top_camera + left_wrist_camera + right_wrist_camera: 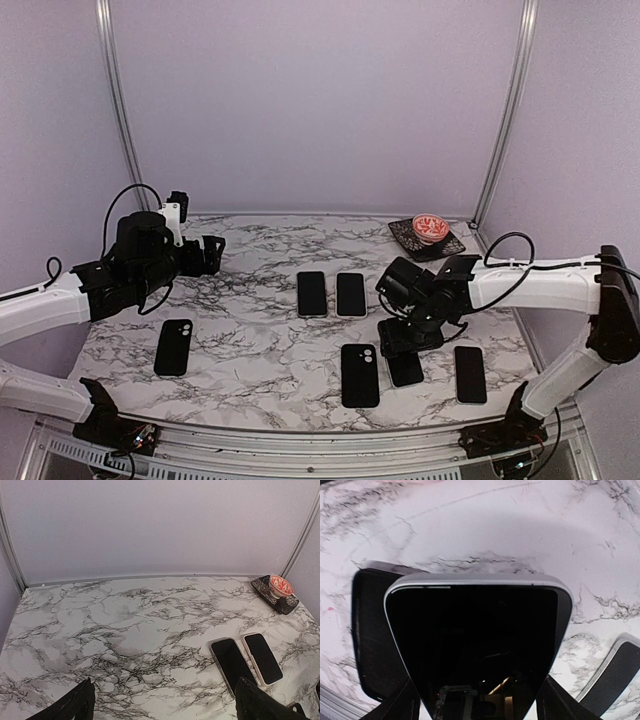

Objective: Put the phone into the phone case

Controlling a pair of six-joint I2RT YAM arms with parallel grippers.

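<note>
Phone (pixel 480 645) in right fingers (pixel 402 707) overlaps case (pixel 367 630); one case edge exposed.

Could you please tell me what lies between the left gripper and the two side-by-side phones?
Only bare marble table lies between the left gripper and the two phones, as the top view shows.

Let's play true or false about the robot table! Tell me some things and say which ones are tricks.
1. The right gripper holds a phone. True.
2. The left gripper holds a phone too. False: it is open and empty.
3. Two phones lie side by side mid-table. True.
4. The red bowl sits beside the arm bases. False: it sits on a dark tray in the far right corner.
</note>
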